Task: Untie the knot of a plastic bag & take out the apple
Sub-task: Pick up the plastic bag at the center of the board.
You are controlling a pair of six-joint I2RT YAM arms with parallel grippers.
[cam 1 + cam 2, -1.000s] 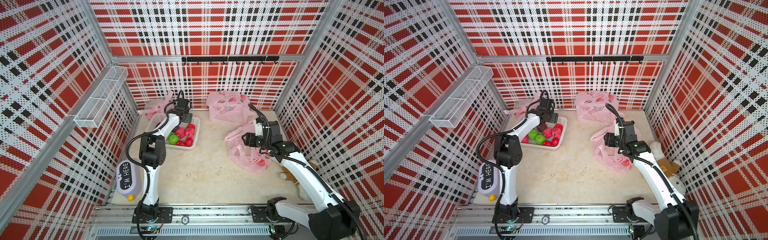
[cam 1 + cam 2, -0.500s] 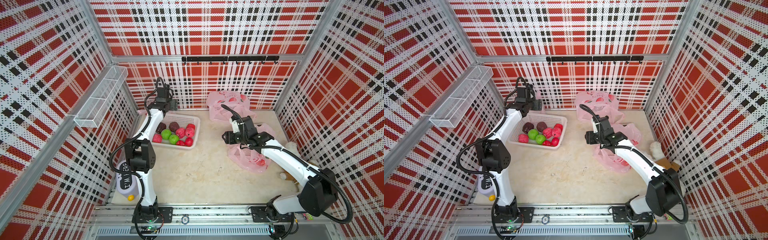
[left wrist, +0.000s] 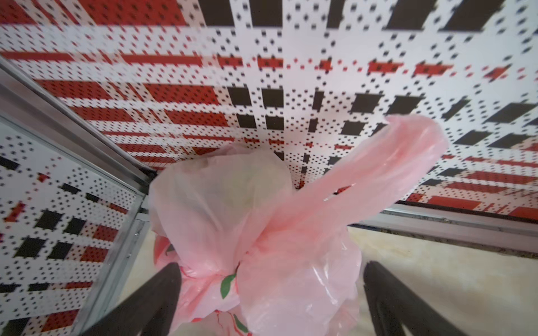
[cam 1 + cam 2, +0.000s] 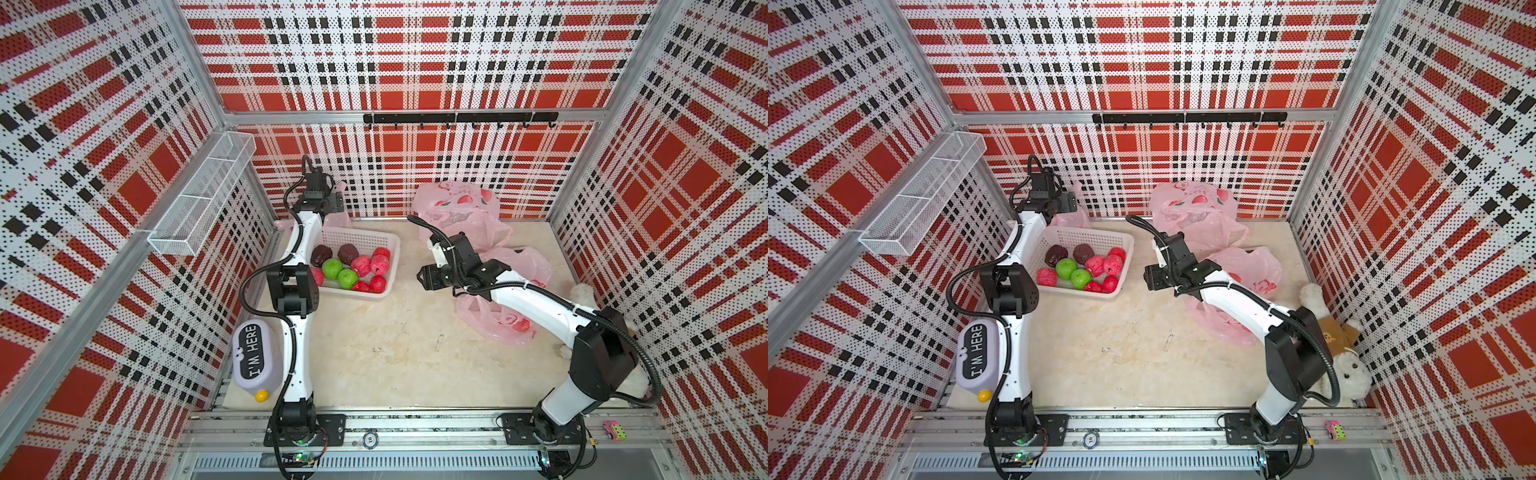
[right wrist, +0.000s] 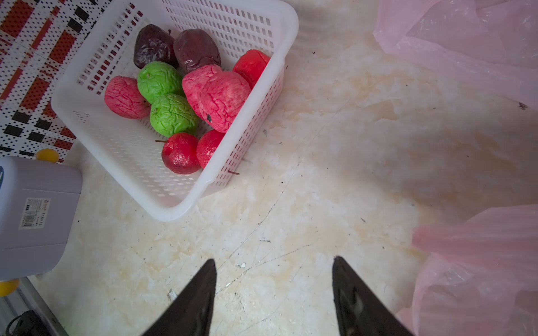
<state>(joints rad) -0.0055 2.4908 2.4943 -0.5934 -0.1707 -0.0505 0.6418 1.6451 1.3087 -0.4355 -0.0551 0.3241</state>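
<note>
Reckoning pink bag (image 3: 221, 203) behind the basket (image 4: 361, 240) is light, limp, slippery film: left hand (image 3: 270, 266), spread wide astride it, should pinch at the knot (image 3: 247, 257); right hand (image 5: 274, 260) beside basket spread, empty.

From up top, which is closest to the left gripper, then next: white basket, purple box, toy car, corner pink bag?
1. corner pink bag, right at the left gripper.
2. white basket, next to it, back left.
3. purple box, front left.
4. toy car, front right rail.
</note>
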